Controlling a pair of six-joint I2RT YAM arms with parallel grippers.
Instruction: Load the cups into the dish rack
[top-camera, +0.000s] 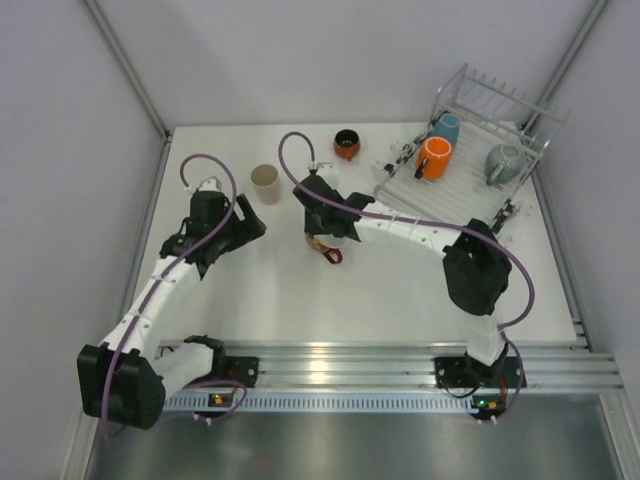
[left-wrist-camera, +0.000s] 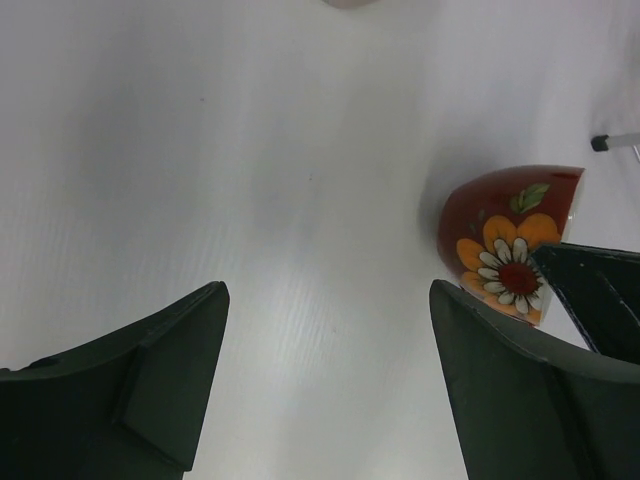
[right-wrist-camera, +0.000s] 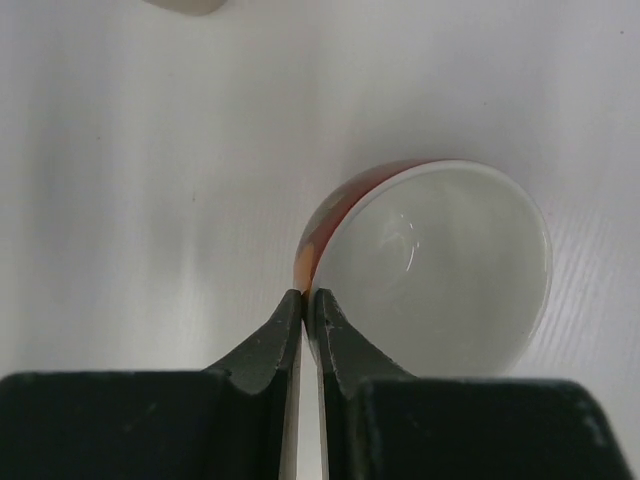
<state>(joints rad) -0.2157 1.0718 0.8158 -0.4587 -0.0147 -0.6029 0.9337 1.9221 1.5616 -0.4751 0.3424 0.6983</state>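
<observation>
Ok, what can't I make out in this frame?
Top view: red mug mostly hidden under the right arm; mainly its handle shows.
Right wrist view: pale object at top edge, cut off, unidentifiable.
Left wrist view: right pincer covers the mug's lower rim.
Any view: whether the mug touches the table.

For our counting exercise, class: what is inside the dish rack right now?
Three cups: a light blue cup, an orange cup and a grey mug. The dish rack floor around them is mostly visible.

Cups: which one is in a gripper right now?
The red flowered mug, white inside; the right gripper pinches its rim. No other cup is held.
</observation>
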